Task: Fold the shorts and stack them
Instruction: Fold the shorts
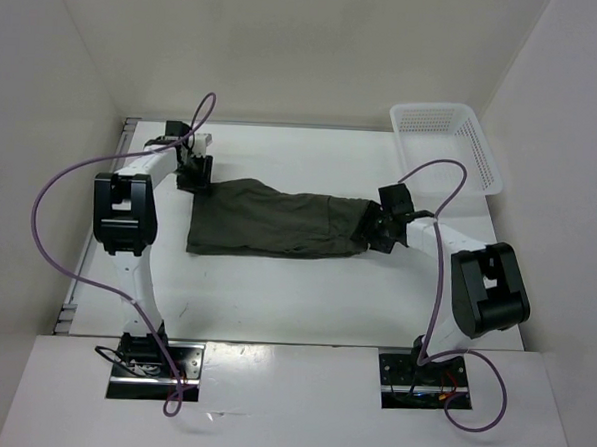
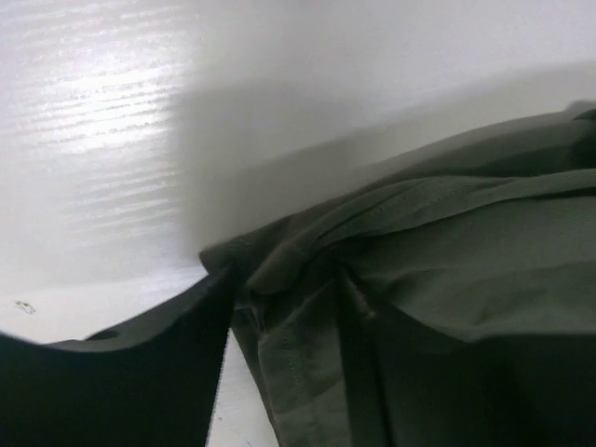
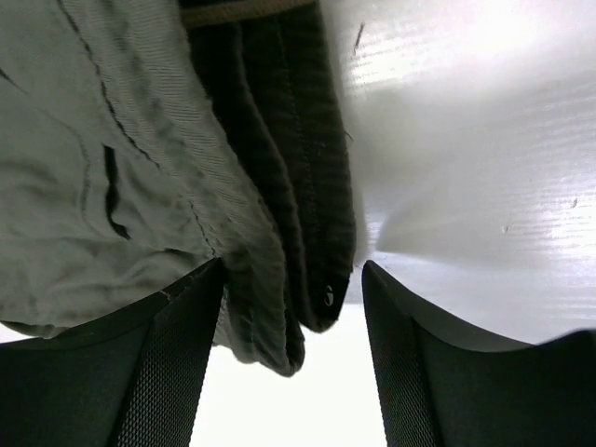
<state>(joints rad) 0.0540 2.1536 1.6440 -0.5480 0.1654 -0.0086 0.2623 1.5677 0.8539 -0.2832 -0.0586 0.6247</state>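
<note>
The dark olive-green shorts [image 1: 279,222] lie stretched out across the middle of the table. My left gripper [image 1: 194,176] is at their far left corner. In the left wrist view the gripper [image 2: 293,372] stands open, a seamed fold of the shorts [image 2: 419,251] lies between the jaws, and only the left finger [image 2: 121,372] shows clearly. My right gripper [image 1: 376,232] is at the right end. In the right wrist view the gripper [image 3: 293,372] is open, with the gathered waistband [image 3: 279,214] hanging between its fingers [image 3: 438,382], not pinched.
A white plastic lattice basket [image 1: 448,141] stands at the back right corner. White walls enclose the table on the left, back and right. Purple cables loop from both arms. Bare table [image 1: 294,303] lies in front of the shorts.
</note>
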